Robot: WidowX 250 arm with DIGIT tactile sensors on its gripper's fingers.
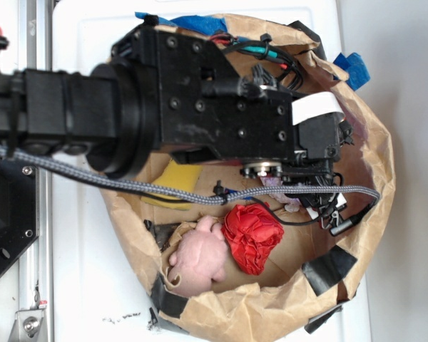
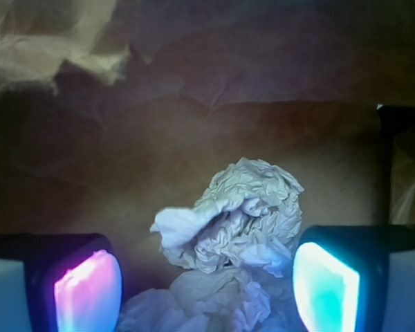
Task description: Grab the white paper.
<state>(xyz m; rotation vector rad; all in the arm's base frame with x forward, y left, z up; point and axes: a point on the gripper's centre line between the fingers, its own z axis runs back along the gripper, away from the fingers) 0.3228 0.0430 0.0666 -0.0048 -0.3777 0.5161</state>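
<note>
The white paper (image 2: 229, 225) is a crumpled off-white wad on the brown bag floor. In the wrist view it lies between my gripper's (image 2: 207, 287) two lit pads. It is close against the cyan right pad (image 2: 326, 285), with a gap to the pink left pad (image 2: 86, 294). The jaws stand wide apart and do not squeeze it. In the exterior view my black gripper (image 1: 307, 187) reaches down into the bag. Only a pale lilac scrap of the paper (image 1: 291, 206) shows beneath it.
A brown paper bag (image 1: 376, 178) with black tape patches (image 1: 329, 269) walls everything in. A red cloth ball (image 1: 252, 237) and a pale pink plush toy (image 1: 197, 258) lie left of the gripper. A yellow object (image 1: 177, 182) sits under the arm. A grey cable (image 1: 200, 191) crosses the bag.
</note>
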